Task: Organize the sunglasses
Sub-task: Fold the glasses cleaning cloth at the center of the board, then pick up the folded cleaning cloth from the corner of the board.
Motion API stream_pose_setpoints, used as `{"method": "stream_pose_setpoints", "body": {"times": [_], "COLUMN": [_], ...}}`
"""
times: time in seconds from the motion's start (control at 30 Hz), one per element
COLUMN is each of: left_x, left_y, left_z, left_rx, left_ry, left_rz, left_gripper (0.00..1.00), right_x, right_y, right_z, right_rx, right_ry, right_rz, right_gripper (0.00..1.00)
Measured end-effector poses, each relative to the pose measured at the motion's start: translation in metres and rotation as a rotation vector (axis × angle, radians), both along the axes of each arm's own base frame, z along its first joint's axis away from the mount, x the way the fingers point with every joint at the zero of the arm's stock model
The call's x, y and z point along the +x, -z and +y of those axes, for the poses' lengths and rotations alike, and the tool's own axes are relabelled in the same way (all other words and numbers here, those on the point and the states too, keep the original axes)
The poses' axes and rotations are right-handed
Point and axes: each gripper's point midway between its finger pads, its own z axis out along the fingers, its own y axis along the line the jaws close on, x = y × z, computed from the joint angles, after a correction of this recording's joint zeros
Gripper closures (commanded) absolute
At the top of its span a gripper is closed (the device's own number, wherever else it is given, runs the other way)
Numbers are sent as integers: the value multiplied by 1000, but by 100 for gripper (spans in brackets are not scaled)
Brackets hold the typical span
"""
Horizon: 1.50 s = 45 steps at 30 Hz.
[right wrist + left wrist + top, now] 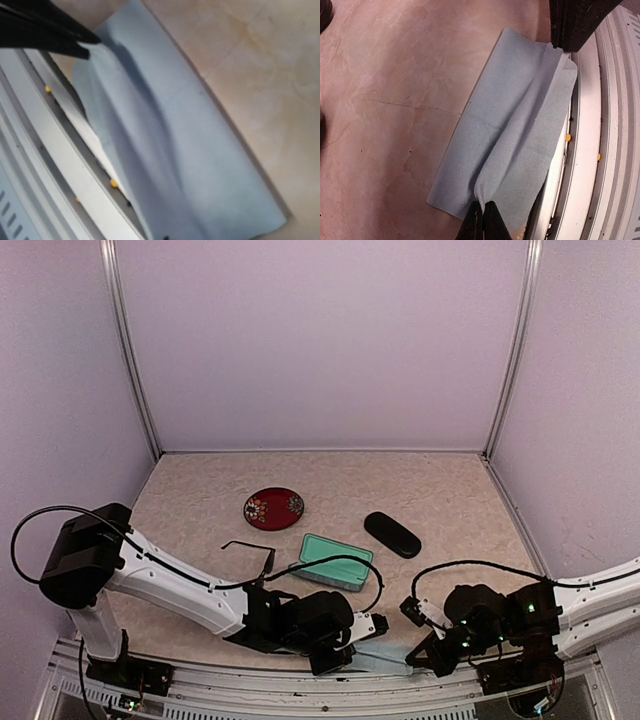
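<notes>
One pair of sunglasses (250,552) with a thin black frame lies on the table left of centre, apart from both grippers. A light blue cloth (515,130) lies along the near table edge, partly over the metal rail. My left gripper (482,209) is shut on a raised fold at one end of it. In the left wrist view my right gripper (563,46) pinches the opposite end, where the creases converge. The right wrist view shows the cloth (170,145) across the middle and the left gripper (87,45) at its far end; the right gripper's own fingers are hidden there.
A mint green rectangular case (336,561) lies closed just behind the left gripper. A black oval case (392,534) sits to its right, and a red patterned plate (273,508) further back left. The metal rail (600,150) runs along the table's near edge.
</notes>
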Motion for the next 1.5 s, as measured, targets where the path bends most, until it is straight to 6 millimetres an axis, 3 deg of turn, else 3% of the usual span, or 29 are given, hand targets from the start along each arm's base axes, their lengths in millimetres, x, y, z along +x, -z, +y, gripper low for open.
{"method": "stream_pose_setpoints", "body": {"times": [0.5, 0.9, 1.13, 1.27, 1.5], "left_x": [-9, -19, -21, -14, 41], "left_y": [3, 6, -14, -29, -49], "left_z": [3, 8, 13, 15, 20], "left_rx": [27, 57, 14, -40, -149], "left_ry": [10, 30, 29, 12, -114], "left_rz": [-19, -22, -24, 9, 105], "left_gripper": [75, 69, 53, 45, 45], "right_x": [-7, -17, -3, 14, 37], "right_y": [7, 3, -7, -15, -1], "right_z": [-1, 2, -5, -12, -27], "right_rx": [-14, 13, 14, -8, -84], "right_ry": [-13, -33, 56, 142, 247], "right_rz": [17, 38, -9, -36, -14], "right_gripper": [99, 66, 62, 61, 60]}}
